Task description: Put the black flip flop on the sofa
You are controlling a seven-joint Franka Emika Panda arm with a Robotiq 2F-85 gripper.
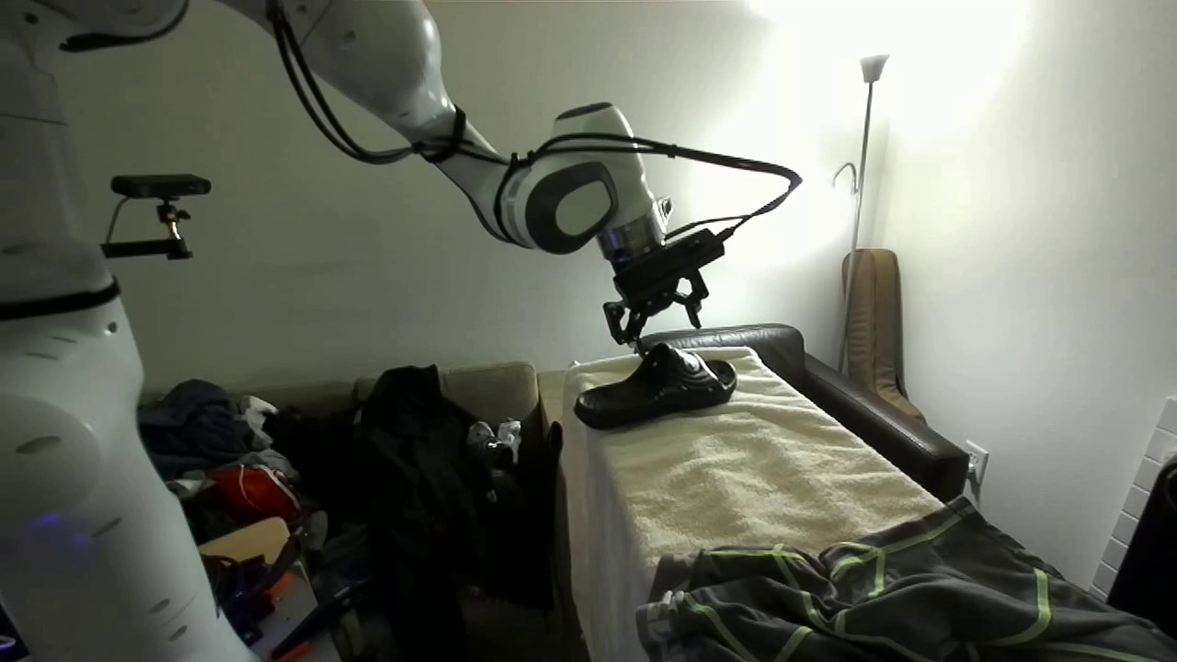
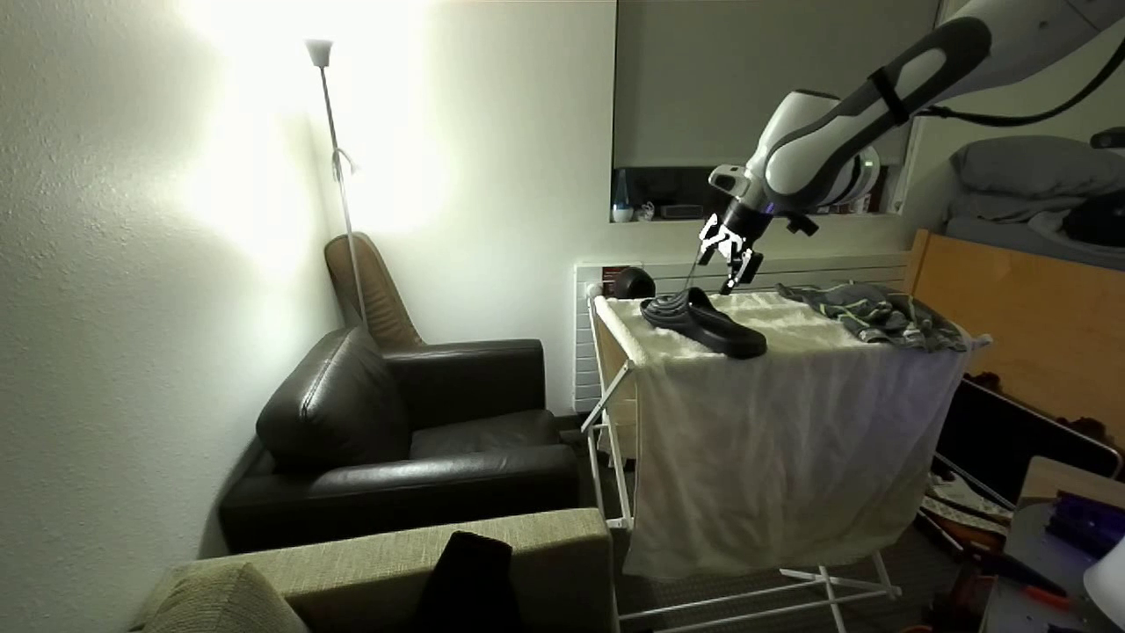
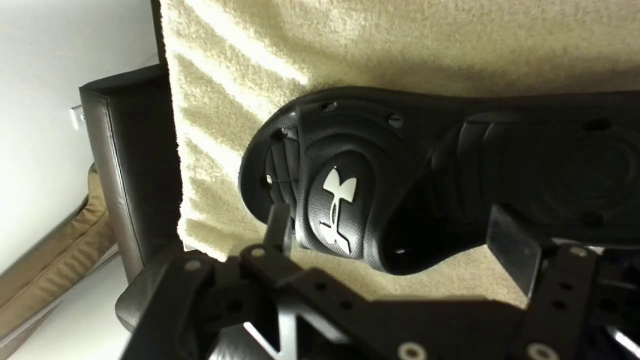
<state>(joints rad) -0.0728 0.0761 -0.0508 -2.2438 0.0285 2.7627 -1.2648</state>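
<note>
The black flip flop [image 1: 657,393] lies sole down on the cream towel [image 1: 772,478], strap upward, near the towel's end closest to the dark leather sofa [image 2: 422,483]. It rests on no sofa, so the placing is not done, nor is the grasp. Just above that end of the towel hangs the gripper [image 1: 664,332], fingers spread, holding nothing; whether a tip brushes the strap I cannot tell. The leather sofa stands beyond the towel's end, and a fabric sofa [image 2: 378,567] near its corner; which one the task means is unclear. By my judgement everything is left: gripping, lifting off the towel, carrying past its edge, releasing. Grey shorts [image 1: 883,588] at the towel's opposite end should not interfere.
</note>
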